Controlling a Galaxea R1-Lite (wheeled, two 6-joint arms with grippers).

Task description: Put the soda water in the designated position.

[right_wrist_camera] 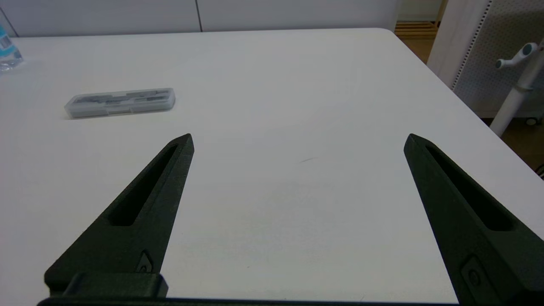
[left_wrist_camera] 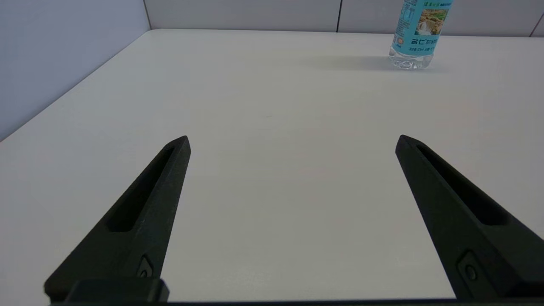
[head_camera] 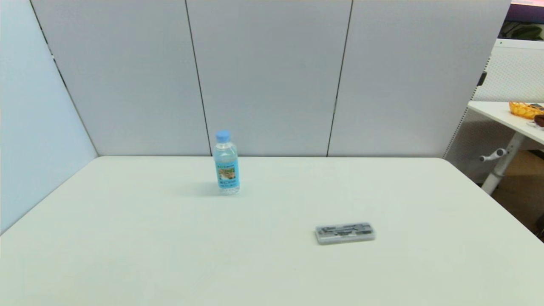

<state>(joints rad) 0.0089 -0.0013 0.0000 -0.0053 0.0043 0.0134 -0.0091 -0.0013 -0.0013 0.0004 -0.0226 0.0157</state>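
The soda water stands upright near the table's back edge, left of centre: a small clear bottle with a light-blue cap and label. Its lower half shows in the left wrist view, and a sliver of it sits at the edge of the right wrist view. My left gripper hangs open low over bare table, well short of the bottle, holding nothing. My right gripper is also open and empty over the table's right half. Neither arm shows in the head view.
A flat grey rectangular case lies on the white table right of centre, also seen as the case in the right wrist view. Grey partition panels close off the back and left. Another desk with an orange basket stands at far right.
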